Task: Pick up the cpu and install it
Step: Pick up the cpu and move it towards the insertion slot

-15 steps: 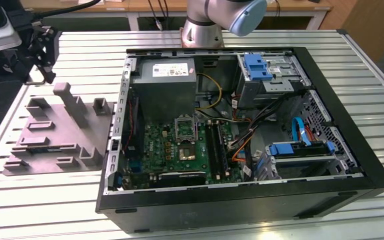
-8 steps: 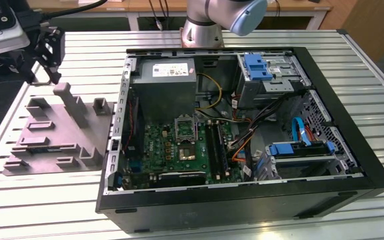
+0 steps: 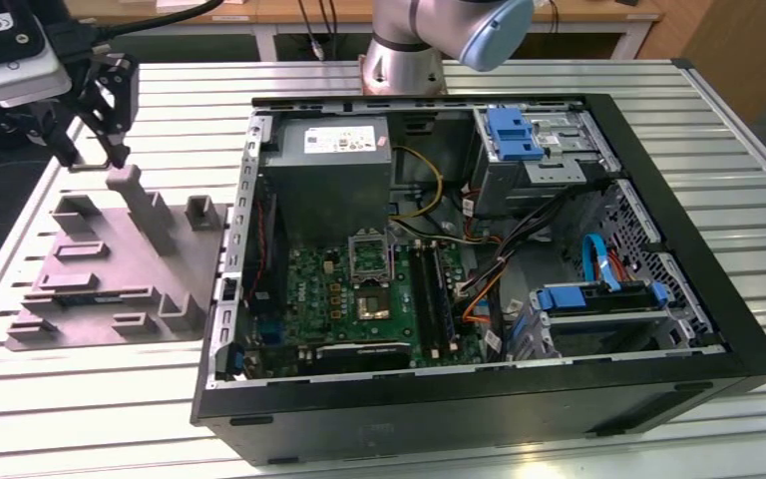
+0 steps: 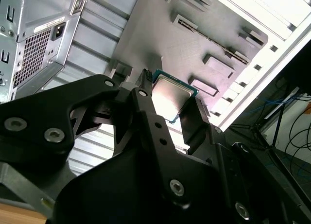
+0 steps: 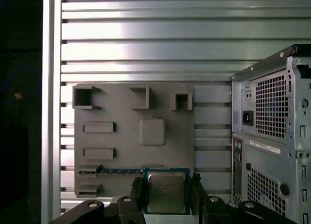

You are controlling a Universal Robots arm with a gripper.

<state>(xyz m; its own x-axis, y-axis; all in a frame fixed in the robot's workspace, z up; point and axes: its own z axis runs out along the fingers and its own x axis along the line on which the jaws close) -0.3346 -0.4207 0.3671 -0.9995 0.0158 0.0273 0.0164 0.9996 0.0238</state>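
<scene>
"Where's the cpu (image 5: 166,191)?"
"Gripped by two opposite edges in the gripper (image 3: 91,152), silver lid facing the wrist cameras. The print on the lid is unreadable."
"And the arm?"
"At the exterior view's left, gripper pointing down over the grey fixture (image 3: 104,299). The open computer case (image 3: 490,399) lies to the right."

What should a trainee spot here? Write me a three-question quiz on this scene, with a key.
1. True or false: the chip already sits in the motherboard socket.
2. Which is the gripper nearest? A) the grey tray B) the blue drive cage C) the power supply
3. Fill in: the gripper is shut on the ____.
Key: 1 false; 2 A; 3 chip.
</scene>
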